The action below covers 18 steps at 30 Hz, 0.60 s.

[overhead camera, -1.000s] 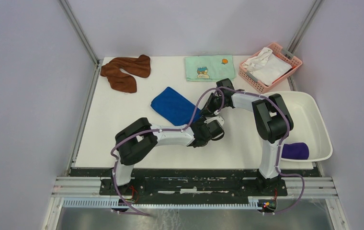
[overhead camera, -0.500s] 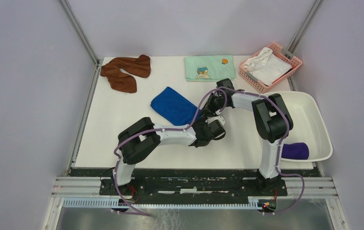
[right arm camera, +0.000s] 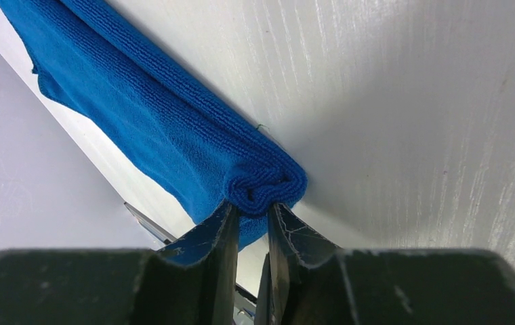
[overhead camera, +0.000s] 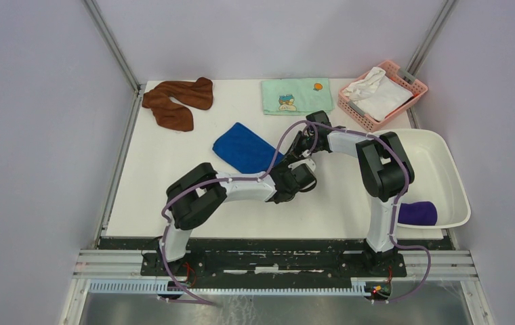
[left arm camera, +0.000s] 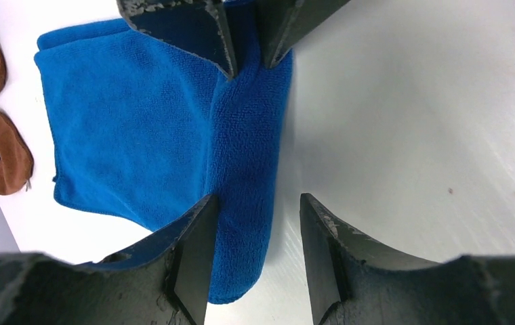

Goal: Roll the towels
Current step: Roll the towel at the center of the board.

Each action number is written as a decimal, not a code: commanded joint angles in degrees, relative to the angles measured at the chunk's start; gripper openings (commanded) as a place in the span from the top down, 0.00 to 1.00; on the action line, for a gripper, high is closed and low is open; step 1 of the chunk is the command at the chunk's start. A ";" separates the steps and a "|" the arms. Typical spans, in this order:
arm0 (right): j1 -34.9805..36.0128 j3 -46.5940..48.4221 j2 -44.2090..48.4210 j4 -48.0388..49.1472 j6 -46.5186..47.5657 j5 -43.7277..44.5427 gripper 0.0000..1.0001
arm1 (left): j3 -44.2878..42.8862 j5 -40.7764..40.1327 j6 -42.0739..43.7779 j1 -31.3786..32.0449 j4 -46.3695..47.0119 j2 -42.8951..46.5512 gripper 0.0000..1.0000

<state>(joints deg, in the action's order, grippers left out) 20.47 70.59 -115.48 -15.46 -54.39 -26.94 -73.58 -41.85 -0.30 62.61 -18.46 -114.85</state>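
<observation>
While the purple towel (overhead camera: 417,213) lies rolled in the white tub (overhead camera: 459,196) near right, the blue towel (overhead camera: 244,149) mid-table is only partly rolled. The right gripper (right arm camera: 250,206) pinches the roll's end, the left gripper (left arm camera: 256,198) straddles it unclamped, and the brown towel (overhead camera: 173,101) lies crumpled far left.

— What colours are the towels?
— One royal blue towel (overhead camera: 244,149), plain. A rust-brown towel (overhead camera: 177,101) at the far left corner of the counter (overhead camera: 167,183). A dark purple towel (overhead camera: 419,212) in the white tub (overhead camera: 439,162).
— And the counter?
— White. At its far edge lies a pale green towel (overhead camera: 297,95) with a cartoon print; the basket (overhead camera: 355,113) is pink, the cloth (overhead camera: 377,93) in it white.
— The tools?
— The left tool (left arm camera: 258,203) and the right tool (right arm camera: 253,206) are black, scuffed grey.
</observation>
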 commanded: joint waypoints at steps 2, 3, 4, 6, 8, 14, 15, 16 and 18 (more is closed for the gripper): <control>0.12 0.53 -2.39 -0.80 0.97 3.96 0.71 | -1.08 2.04 -0.19 -2.44 -0.85 -2.04 0.46; 0.09 0.53 -2.29 -0.80 0.99 3.92 0.71 | -0.66 2.78 -0.71 -2.56 -1.23 -2.12 0.46; 0.10 0.53 -2.15 -0.80 0.99 3.91 0.71 | -0.35 3.59 -1.06 -2.58 -1.31 -2.21 0.47; 0.10 0.60 -2.01 -0.72 0.98 3.91 0.71 | 0.27 5.57 -1.55 -2.56 -1.48 -2.46 0.49; 0.07 0.68 -1.89 -0.59 0.95 3.71 0.71 | 0.60 7.27 -1.95 -2.66 -1.85 -3.15 0.50; -0.05 1.27 0.15 -0.03 2.16 1.82 0.69 | 0.95 11.96 -3.21 -4.34 -3.58 -5.08 0.54; -0.16 1.17 1.31 0.32 2.39 1.33 0.67 | 0.98 13.03 -3.51 -4.80 -3.94 -5.32 0.56; -0.35 0.92 2.50 0.93 2.69 0.95 0.66 | 1.03 13.67 -3.85 -5.34 -4.17 -5.38 0.58; -0.79 -0.07 5.38 2.37 2.90 0.83 0.62 | 1.15 15.09 -4.89 -6.05 -4.39 -5.42 0.61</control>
<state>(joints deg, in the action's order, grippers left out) 20.34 70.78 -115.02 -15.38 -53.65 -27.40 -73.82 -36.38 -0.58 58.87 -18.74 -116.01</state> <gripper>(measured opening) 0.350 0.421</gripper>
